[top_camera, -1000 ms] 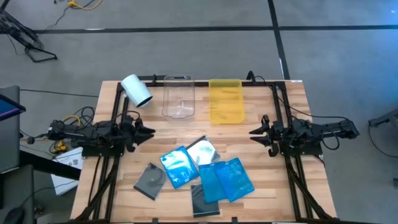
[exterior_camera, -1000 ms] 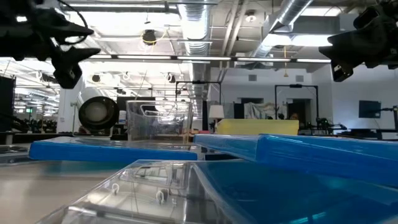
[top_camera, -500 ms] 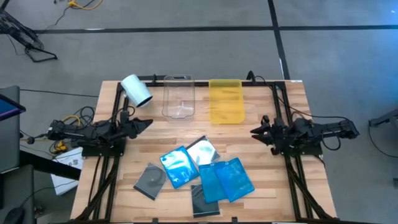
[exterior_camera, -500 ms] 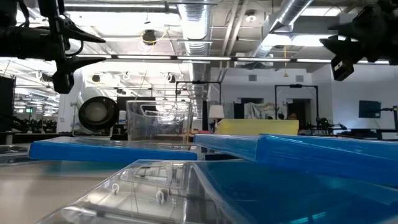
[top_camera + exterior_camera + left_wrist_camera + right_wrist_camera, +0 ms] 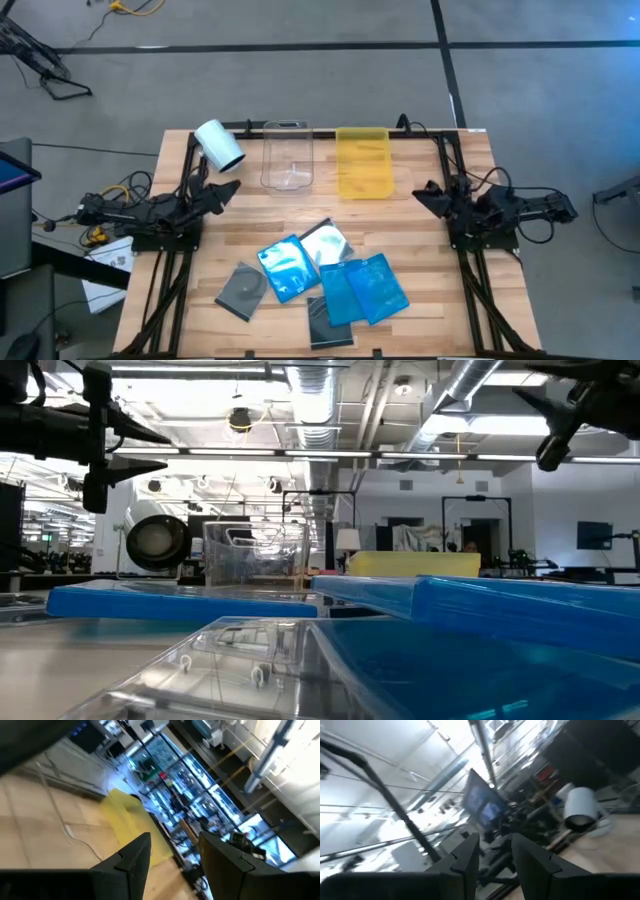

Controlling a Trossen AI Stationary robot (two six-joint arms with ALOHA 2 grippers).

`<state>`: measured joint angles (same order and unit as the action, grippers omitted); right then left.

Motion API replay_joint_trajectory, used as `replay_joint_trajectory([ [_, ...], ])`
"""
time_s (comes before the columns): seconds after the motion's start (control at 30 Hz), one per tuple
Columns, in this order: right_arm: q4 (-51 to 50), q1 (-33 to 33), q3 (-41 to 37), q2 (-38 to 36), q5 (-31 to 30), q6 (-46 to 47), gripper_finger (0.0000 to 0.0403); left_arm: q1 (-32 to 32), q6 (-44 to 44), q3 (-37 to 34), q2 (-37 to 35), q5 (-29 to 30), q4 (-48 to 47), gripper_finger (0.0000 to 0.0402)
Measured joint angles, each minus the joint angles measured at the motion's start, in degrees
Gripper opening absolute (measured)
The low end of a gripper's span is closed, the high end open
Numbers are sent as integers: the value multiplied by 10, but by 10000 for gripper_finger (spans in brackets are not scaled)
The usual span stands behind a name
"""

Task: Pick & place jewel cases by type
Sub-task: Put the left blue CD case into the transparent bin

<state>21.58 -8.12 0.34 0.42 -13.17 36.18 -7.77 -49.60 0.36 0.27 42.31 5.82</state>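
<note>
From above, a wooden tabletop (image 5: 440, 300) is carrying the jewel cases (image 5: 318, 275), clustered near its front edge, well apart from both arms. The left hand (image 5: 230, 189) is hovering at the left side, the right hand (image 5: 420, 191) at the right. At tabletop level, blue cases (image 5: 480, 605) are filling the foreground. In each wrist view, the fingers (image 5: 131, 860) are standing apart, empty; the right fingers (image 5: 467, 855) are too.

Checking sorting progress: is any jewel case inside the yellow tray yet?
No, the yellow tray holds nothing; the jewel cases lie on the table.
</note>
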Motion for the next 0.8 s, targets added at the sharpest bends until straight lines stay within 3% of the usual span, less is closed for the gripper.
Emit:
replay_joint_trajectory([
  [0.1, 19, 0, 0, 0, -33, 23, 107, 0, -5, 0, 0, -24, 28, 160],
  [0.17, 32, 1, 0, 0, -63, 25, 107, 0, 33, 0, 0, -75, 67, 160],
  [0.3, 59, 0, 10, 1, -67, -31, 107, 0, 124, 14, 0, -141, 132, 160],
  [0.47, 73, 0, 55, 26, -64, -104, 107, 0, 225, 62, 1, -145, 151, 160],
  [0.6, 78, -5, 101, 76, -51, -151, 107, 0, 235, 80, 3, -149, 147, 160],
  [0.8, 75, -5, 180, 192, -35, -199, 107, 0, 248, 105, 37, -215, 171, 160],
])
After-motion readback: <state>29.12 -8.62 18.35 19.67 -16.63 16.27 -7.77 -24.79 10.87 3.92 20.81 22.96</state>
